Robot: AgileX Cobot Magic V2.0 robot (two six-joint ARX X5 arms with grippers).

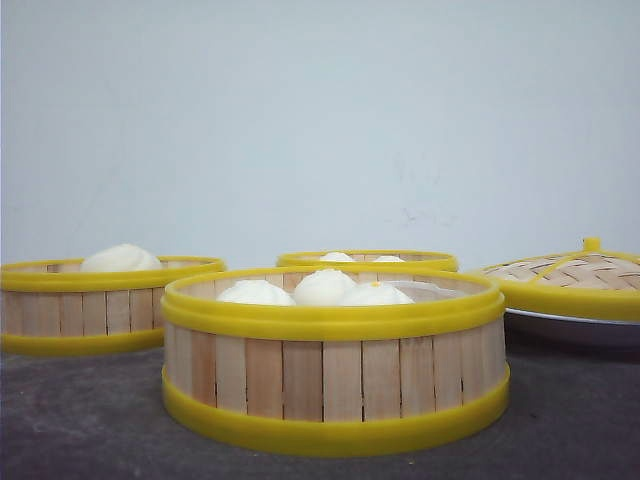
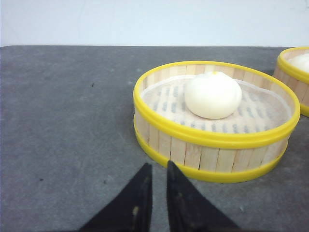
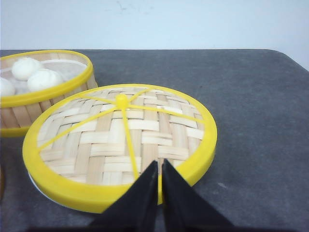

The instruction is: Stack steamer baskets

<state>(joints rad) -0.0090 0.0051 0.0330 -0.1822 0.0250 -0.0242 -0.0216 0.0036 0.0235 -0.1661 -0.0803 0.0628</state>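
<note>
Three steamer baskets stand on the dark table: one near the middle (image 1: pixel 335 365) with three white buns, one at the left (image 1: pixel 95 305) with a single bun, and one behind (image 1: pixel 368 260). Neither gripper shows in the front view. My left gripper (image 2: pixel 158 166) hovers over the table just short of the single-bun basket (image 2: pixel 212 145), apart from it, with its fingers drawn together to a narrow slit and nothing held. My right gripper (image 3: pixel 159 163) hangs over the near rim of the woven lid (image 3: pixel 120 140), shut and empty. A basket with buns (image 3: pixel 43 87) stands beyond the lid.
The domed bamboo lid (image 1: pixel 570 278) rests on a white plate (image 1: pixel 575 328) at the right. Part of another basket (image 2: pixel 295 77) shows at the edge of the left wrist view. A pale wall stands behind the table (image 1: pixel 80 420).
</note>
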